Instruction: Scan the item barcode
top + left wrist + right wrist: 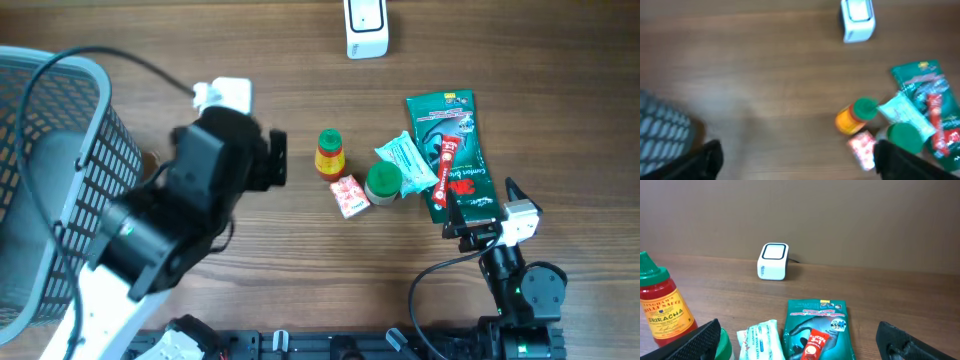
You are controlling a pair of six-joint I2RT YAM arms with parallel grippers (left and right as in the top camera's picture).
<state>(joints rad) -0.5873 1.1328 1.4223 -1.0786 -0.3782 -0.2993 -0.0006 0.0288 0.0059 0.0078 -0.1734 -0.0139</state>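
Observation:
The white barcode scanner (366,28) stands at the table's far edge, also in both wrist views (857,19) (773,261). Grocery items lie grouped right of centre: a sriracha bottle (329,155), a small pink box (349,195), a green lid (383,181), a tissue pack (405,163) and a green packet (455,150) with a red sachet (447,170) on it. My left gripper (277,158) is open and empty, just left of the bottle. My right gripper (482,203) is open over the packet's near end; nothing is between its fingers (700,340).
A grey plastic basket (60,180) fills the left side, and its mesh shows at the lower left of the left wrist view (660,135). Bare wood lies between the scanner and the items. The right arm's cable (430,280) loops near the front edge.

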